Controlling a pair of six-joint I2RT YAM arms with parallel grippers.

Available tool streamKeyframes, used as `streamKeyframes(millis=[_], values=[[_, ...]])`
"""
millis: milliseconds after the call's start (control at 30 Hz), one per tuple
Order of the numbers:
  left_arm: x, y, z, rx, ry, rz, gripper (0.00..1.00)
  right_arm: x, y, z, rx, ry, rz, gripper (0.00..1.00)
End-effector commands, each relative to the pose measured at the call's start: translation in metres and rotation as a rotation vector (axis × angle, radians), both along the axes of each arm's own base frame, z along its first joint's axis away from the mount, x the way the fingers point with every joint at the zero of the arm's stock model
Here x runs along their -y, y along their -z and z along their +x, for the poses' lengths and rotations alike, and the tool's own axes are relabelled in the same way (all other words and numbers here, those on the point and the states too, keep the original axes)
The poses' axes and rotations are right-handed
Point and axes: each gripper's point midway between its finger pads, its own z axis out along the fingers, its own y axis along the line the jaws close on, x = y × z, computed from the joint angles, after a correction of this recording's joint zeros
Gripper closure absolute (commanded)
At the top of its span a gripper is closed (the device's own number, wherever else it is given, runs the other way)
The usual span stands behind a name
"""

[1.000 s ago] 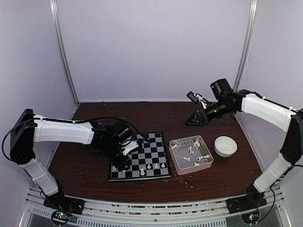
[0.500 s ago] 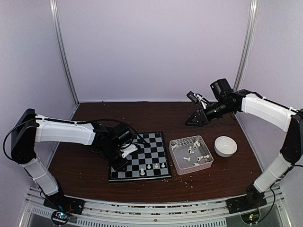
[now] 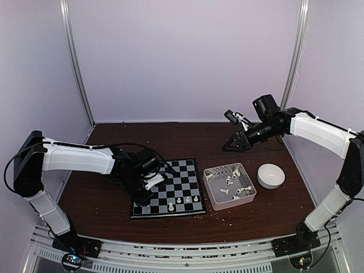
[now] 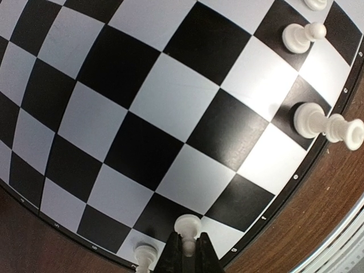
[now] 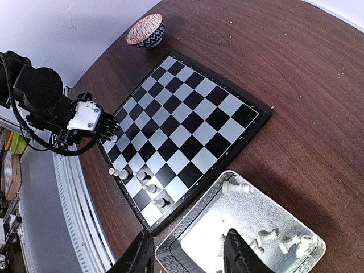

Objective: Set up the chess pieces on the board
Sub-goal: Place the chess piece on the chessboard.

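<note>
The black-and-white board (image 3: 177, 182) lies left of centre. Several white chess pieces (image 3: 187, 199) stand along its near edge. My left gripper (image 3: 143, 198) is low over the board's near-left corner. In the left wrist view the left gripper (image 4: 187, 235) is shut on a white pawn (image 4: 187, 223), which stands upright on a square just in from the corner one beside another pawn (image 4: 145, 255). Two more pieces (image 4: 326, 123) stand along the right edge. My right gripper (image 3: 233, 143) hangs high behind the tray. In its own view the right gripper (image 5: 187, 257) is open with nothing between the fingers.
A clear plastic tray (image 3: 208, 190) right of the board holds several loose white pieces (image 5: 240, 185). A plain white bowl (image 3: 271, 175) sits right of the tray. A patterned bowl (image 5: 146, 31) stands beyond the board's far corner. Pale crumbs dot the brown table.
My left gripper's jaws have closed onto the pawn at the board's near-left corner, and the wrist has shifted slightly. The right arm has stayed still.
</note>
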Motion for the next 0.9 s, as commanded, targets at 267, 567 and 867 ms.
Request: streamKeyframes(millis=[267,567,867], values=[[-0.01,-0.004,0.01,0.041,-0.019,0.055,0.98,-0.003,-0.007,0.001,0.025,-0.007,0.005,0.59],[-0.008,-0.007,0.017,0.062,-0.034,0.056,0.93,-0.001,-0.009,0.0,0.035,-0.004,0.004,0.59],[-0.004,-0.018,0.013,0.057,-0.028,0.012,0.83,-0.002,-0.008,0.001,0.033,-0.008,0.0,0.59]])
